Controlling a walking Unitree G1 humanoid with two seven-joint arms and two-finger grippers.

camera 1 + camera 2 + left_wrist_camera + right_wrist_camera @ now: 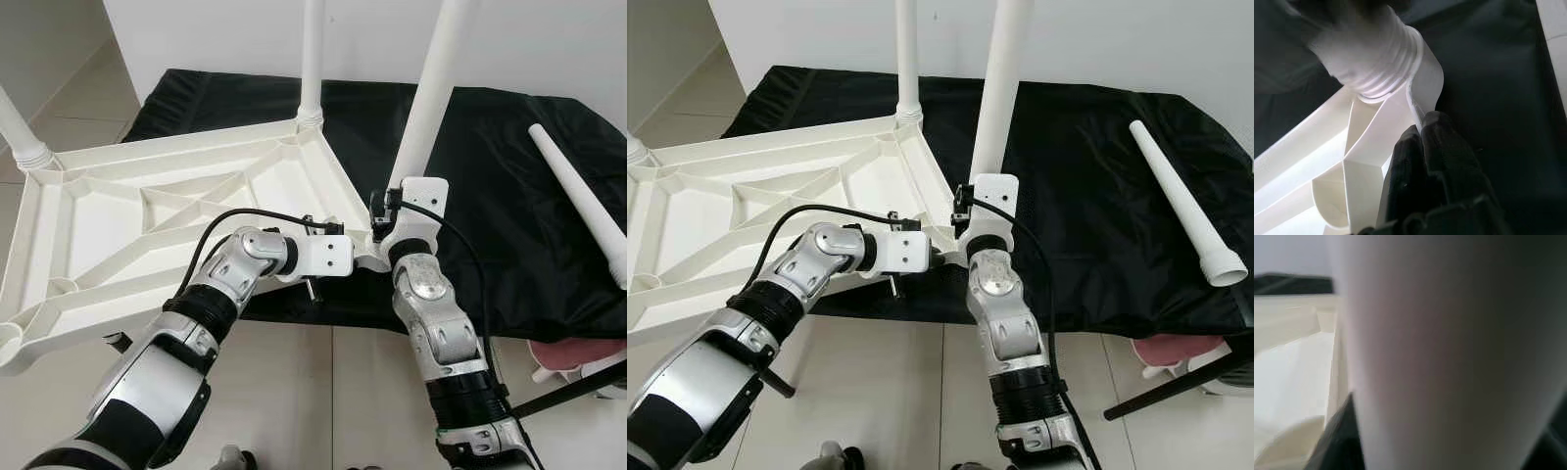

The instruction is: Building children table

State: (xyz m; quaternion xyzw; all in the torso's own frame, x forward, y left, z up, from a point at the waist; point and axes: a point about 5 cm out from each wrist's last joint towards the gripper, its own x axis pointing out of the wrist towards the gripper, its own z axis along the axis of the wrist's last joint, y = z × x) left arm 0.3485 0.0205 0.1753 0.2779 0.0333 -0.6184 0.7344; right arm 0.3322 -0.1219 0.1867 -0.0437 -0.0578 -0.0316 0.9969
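At centre frame, the left gripper [1422,147] has its black fingers pressed together against the rim of the upturned white tabletop [147,211], just below a threaded leg socket. Beside it, the right gripper [404,201] meets the near-corner leg [431,98] — finger state cannot be told. Two more legs [312,59] stand upright on the frame. A loose leg [578,201] lies at right on the black cloth [500,186].

We see the white plastic tabletop [147,211] lying upside down, ribbed underside up, partly on the black cloth. Three white tapered legs [312,59] stand upright in its corner sockets. A fourth leg [1181,206] lies loose on the cloth, well apart.
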